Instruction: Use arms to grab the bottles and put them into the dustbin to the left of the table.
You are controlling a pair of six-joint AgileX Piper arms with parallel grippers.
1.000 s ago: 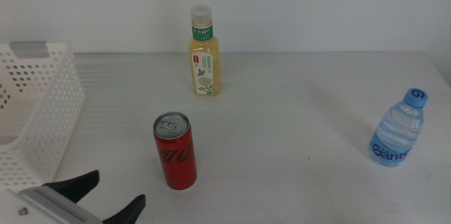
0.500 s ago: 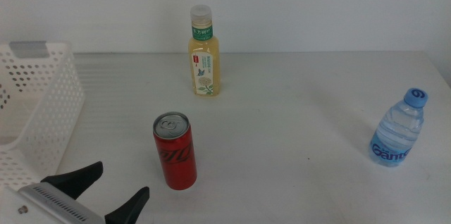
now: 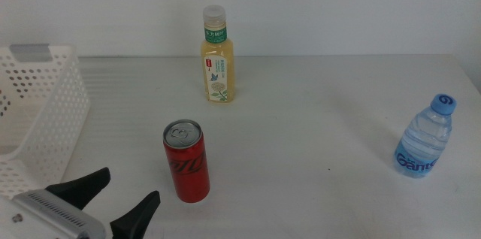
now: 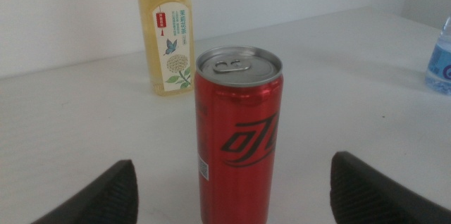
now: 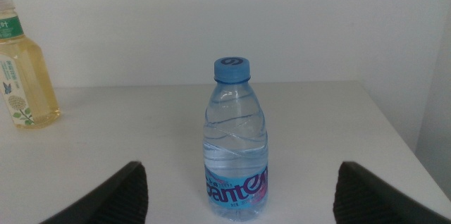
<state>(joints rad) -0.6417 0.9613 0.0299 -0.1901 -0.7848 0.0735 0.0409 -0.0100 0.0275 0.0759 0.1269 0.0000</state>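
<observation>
A red soda can (image 3: 186, 161) stands upright on the table (image 3: 301, 134), front left of centre. My left gripper (image 3: 126, 192) is open just to its left, near the picture's bottom edge, and touches nothing. In the left wrist view the can (image 4: 238, 146) stands straight ahead between the two black fingers (image 4: 106, 194). The yellow-drink bottle (image 3: 217, 56) stands at the back. At the right stands the blue-capped water bottle (image 3: 425, 137). My right gripper (image 5: 241, 169) shows only in its wrist view, open, with the water bottle (image 5: 236, 143) ahead between its jaws.
The white perforated dustbin (image 3: 45, 119) stands at the table's left edge, just behind my left gripper. A white wall runs behind the table. The table's right edge lies close beyond the water bottle.
My left gripper has crept slightly forward towards the red can, its jaws still open. The bottles and the can have not moved.
</observation>
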